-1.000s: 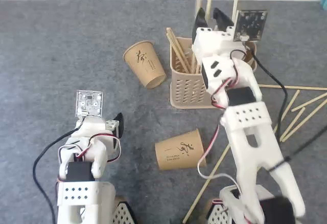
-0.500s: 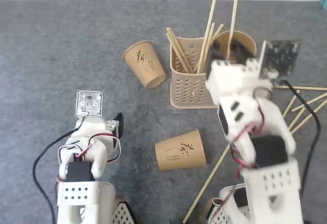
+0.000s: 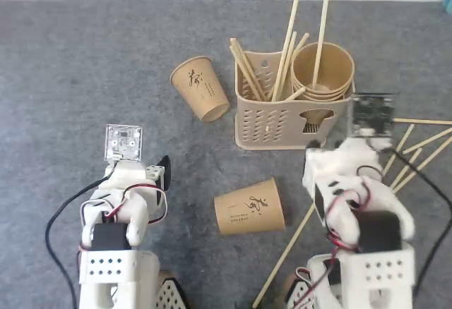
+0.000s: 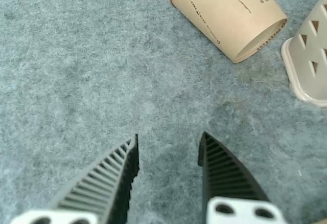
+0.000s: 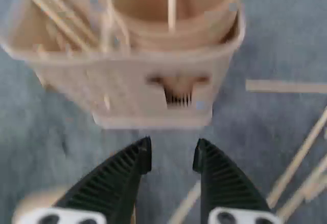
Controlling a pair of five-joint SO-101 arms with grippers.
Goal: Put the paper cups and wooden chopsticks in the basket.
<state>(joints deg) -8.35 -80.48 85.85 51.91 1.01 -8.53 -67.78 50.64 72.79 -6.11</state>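
L gripper (image 4: 169, 138): jaws partly apart, empty, over carpet (image 4: 76, 55) | R gripper (image 5: 172, 144): jaws partly apart, empty, near basket (image 5: 127, 88)

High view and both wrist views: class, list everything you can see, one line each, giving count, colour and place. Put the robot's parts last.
basket: one, beige, perforated; upright at the far middle of the carpet.
cup stack: one stack, brown, exact count unclear; upright in the basket's end on the right arm's side.
loose cups: two, brown, on their sides; one beside the basket on the left arm's side, one between the arms.
chopsticks in basket: several, pale wood; leaning in the basket, one in the cup stack.
loose chopsticks: several, pale wood; on the carpet around the right arm.
carpet: one, grey; under everything.
left gripper: black fingers, open; over bare carpet.
right gripper: black fingers, open; facing the basket.
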